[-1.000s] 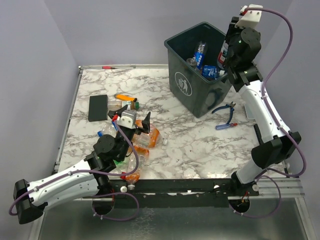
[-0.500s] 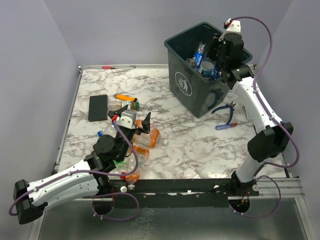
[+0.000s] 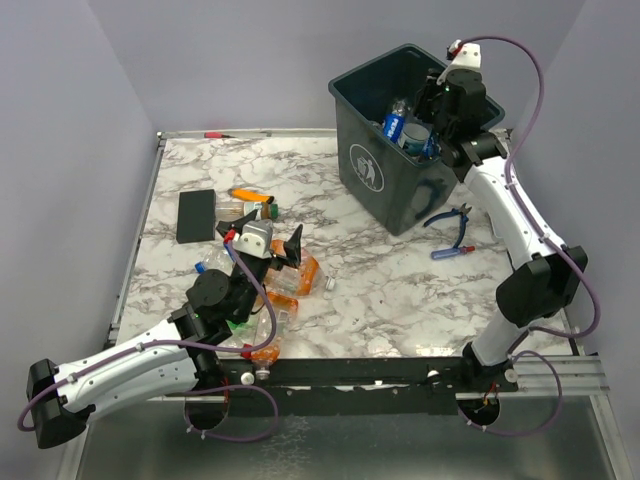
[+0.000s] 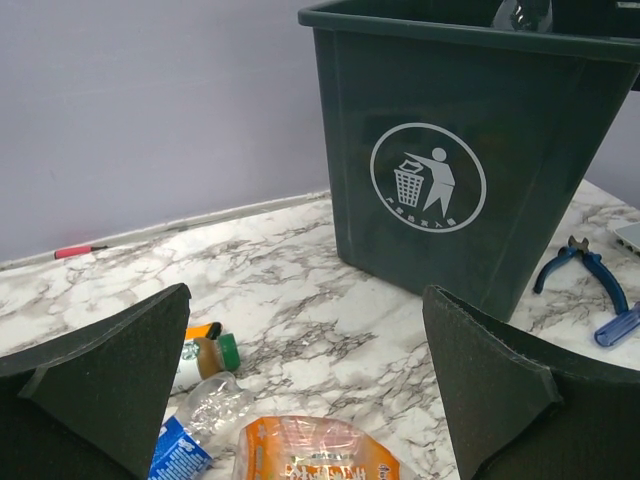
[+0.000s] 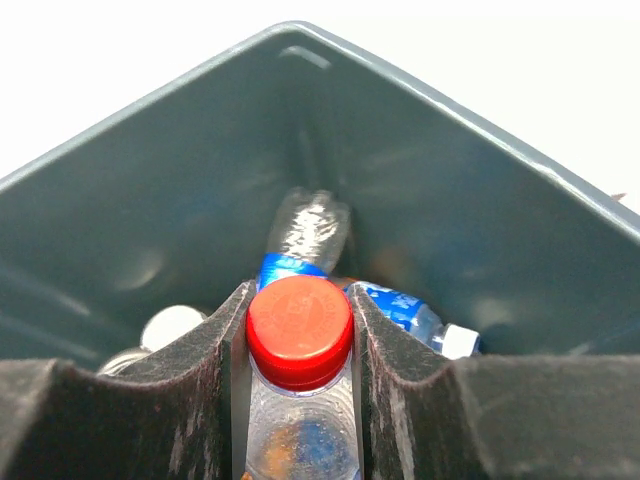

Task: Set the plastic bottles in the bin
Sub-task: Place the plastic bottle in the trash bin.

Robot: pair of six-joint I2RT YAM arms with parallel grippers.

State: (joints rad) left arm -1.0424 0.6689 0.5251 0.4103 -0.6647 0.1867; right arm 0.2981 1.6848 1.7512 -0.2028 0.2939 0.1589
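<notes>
Right claw (image 5: 298,300) inside the bin (image 3: 385,190)
It grips a red-capped bottle (image 5: 300,440); left claw (image 4: 305,340) gapes wide, empty.

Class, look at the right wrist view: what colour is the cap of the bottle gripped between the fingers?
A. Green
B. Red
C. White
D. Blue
B: the right gripper is shut on a clear bottle with a red cap at the fingertips, held above the inside of the bin.
</notes>
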